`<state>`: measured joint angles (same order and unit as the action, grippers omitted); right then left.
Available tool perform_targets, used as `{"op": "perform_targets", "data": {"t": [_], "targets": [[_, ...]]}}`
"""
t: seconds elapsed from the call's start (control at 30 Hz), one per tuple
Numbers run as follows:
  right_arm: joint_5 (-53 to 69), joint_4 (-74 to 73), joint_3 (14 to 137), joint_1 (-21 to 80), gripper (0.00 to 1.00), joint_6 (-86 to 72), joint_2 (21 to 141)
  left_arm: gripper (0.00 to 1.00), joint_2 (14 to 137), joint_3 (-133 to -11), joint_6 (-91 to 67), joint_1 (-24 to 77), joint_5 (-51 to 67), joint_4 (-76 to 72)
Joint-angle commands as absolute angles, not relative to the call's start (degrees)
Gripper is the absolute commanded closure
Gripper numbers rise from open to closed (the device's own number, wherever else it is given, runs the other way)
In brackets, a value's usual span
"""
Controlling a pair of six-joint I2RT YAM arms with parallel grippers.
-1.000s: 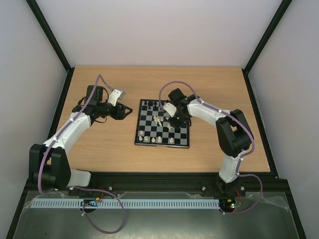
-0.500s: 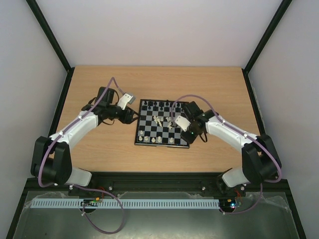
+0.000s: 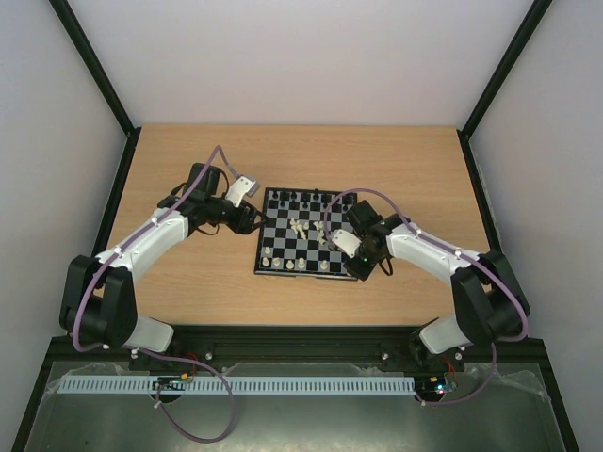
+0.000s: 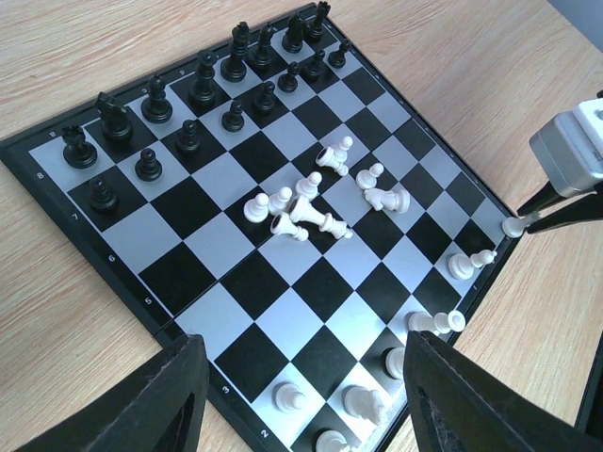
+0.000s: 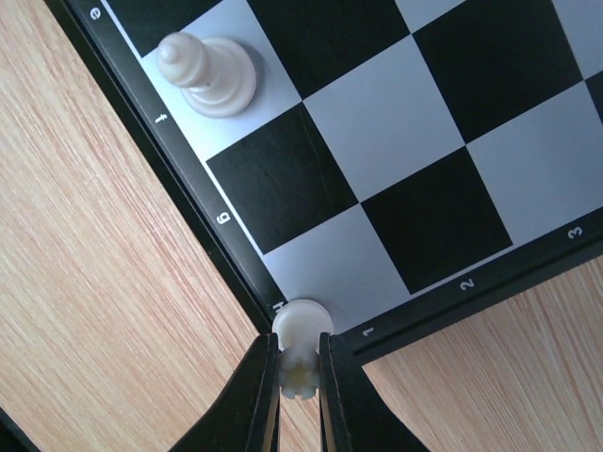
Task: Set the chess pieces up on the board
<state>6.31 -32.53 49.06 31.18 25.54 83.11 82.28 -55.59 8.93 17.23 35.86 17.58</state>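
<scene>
The left arm reaches forward and rightward across the desk (image 3: 207,282); its left end effector (image 3: 247,218) hovers at the left edge of the board (image 3: 278,240), fingers apart and holding nothing. Black pieces (image 4: 203,89) stand in two rows along the far edge. Cream-white pieces (image 4: 306,202) lie tipped mid-board, and others stand on the near row. The right arm bends at the elbow, its right end effector (image 5: 300,377) clamped on a cream-white piece (image 5: 301,325) at the near-right corner. The border reads "e", "f", "g" and "1", "2", "3".

Lab enclosure: white walls (image 3: 283,56), wooden table (image 3: 405,160)
</scene>
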Motion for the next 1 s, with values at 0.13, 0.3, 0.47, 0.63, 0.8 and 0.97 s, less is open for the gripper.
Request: {"op": "perform_targets", "data": {"t": [0.13,0.3,0.47,0.63,0.8,0.97], "targets": [[6.06,-32.28,51.85,31.06,0.93,25.41,85.71,0.40,81.79,-56.07,9.95,17.43,35.77,17.95],[5.28,-31.58,52.11,31.08,0.92,25.07,86.54,0.40,81.99,-56.14,9.72,17.46,35.94,17.59],[5.36,-31.55,52.00,31.05,0.89,24.92,86.94,0.40,82.21,-56.32,9.67,17.46,35.95,17.58],[5.51,-32.71,53.37,31.08,0.76,24.39,86.10,0.40,81.95,-56.16,9.89,17.46,35.88,17.82],[5.77,-34.34,60.05,31.03,0.67,23.77,85.81,0.39,81.83,-56.07,10.11,17.47,35.68,18.36],[6.84,-34.38,68.71,31.03,0.70,20.02,91.48,0.38,81.33,-55.60,10.32,17.44,35.60,18.82]]}}
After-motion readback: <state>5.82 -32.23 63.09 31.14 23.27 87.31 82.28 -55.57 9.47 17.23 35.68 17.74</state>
